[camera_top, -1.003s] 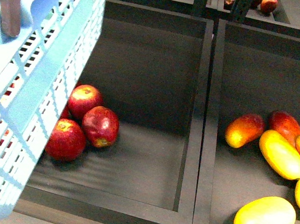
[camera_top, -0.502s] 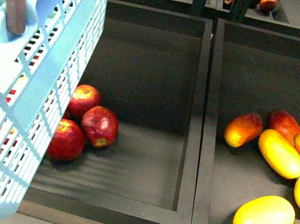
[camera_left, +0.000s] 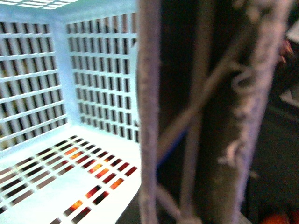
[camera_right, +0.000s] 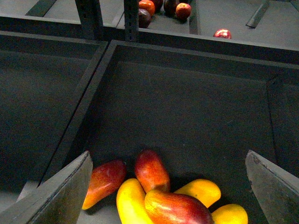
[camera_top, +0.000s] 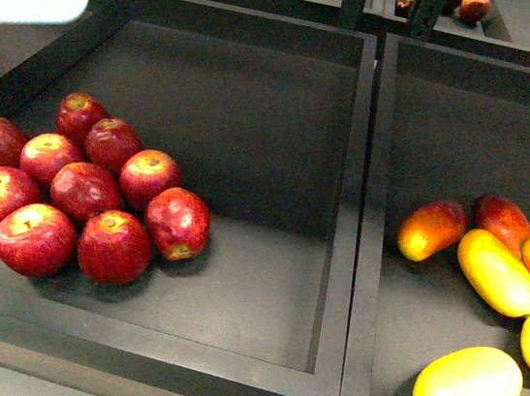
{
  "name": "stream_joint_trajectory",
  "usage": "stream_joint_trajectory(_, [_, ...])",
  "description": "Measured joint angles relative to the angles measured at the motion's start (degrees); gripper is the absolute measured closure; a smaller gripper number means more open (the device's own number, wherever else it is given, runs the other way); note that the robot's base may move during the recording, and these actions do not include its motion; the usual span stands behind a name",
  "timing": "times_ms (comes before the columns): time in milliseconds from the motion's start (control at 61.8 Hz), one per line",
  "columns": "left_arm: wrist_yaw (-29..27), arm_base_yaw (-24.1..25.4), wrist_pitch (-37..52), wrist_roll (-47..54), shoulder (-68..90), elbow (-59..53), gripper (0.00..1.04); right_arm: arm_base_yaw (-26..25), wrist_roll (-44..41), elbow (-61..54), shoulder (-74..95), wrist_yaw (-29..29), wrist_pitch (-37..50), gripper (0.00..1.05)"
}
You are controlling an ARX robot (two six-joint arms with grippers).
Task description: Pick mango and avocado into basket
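Little of the task is judged done. No fruit is seen inside the basket — the stretch of its floor shown in the left wrist view lies bare — and in the front view only one corner of it is caught, raised at the far left beyond the apples. The mango lies in the right-hand bin among yellow mangoes, touching its neighbours. The right gripper is held wide apart and empty above that pile, so no grasp is made yet. The avocado is not found in any view. The left gripper is closed, holding the basket. Both picks are left.
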Motion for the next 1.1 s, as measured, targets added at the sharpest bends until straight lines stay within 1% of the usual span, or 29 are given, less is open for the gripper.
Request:
stream_joint_trajectory(81, [7.06,-1.05,-2.71,-0.59,3.34,2.27,0.99,0.24,0.00,0.00,0.00,-0.33,0.00,0.08])
stream_joint_trajectory(162, [13.62,-2.29,-3.13,-3.17,6.93,3.98,0.99,0.26,0.00,0.00,0.00,-0.11,0.00,0.08])
stream_joint_trajectory(227, [21.88,-4.15,-3.69,-5.07,11.08,5.99,0.99,0.07,0.00,0.00,0.00,0.00,0.00,0.08])
stream_joint_trajectory(307, [28.20,-6.49,-4.55,-5.07,14.27,7.43,0.99,0.07,0.00,0.00,0.00,-0.02,0.00,0.08])
stream_joint_trajectory(324, [30.36,-7.26,-4.57,-5.09,14.95,7.65,0.99,0.07,0.00,0.00,0.00,-0.02,0.00,0.08])
stream_joint_trajectory(356, [32.87,-8.55,-4.61,-5.16,15.93,7.96,0.99,0.09,0.00,0.00,0.00,-0.07,0.00,0.08])
stream_joint_trajectory(437, [37.18,-11.23,-4.96,-5.07,17.70,8.70,0.99,0.11,0.00,0.00,0.00,-0.11,0.00,0.08])
stream_joint_trajectory(502, [38.34,-12.66,-5.33,-5.07,18.75,9.62,0.99,0.09,0.00,0.00,0.00,-0.07,0.00,0.08])
stream_joint_trajectory(566, [37.75,-13.25,-6.08,-4.83,20.11,11.06,0.99,0.09,0.00,0.00,0.00,-0.04,0.00,0.08])
stream_joint_trajectory(906, [34.25,-12.33,-6.03,-3.89,22.29,13.73,0.99,0.09,0.00,0.00,0.00,-0.07,0.00,0.08])
stream_joint_trajectory(1100, [34.84,-12.44,-5.97,-3.80,22.36,13.73,0.99,0.07,0.00,0.00,0.00,-0.02,0.00,0.08])
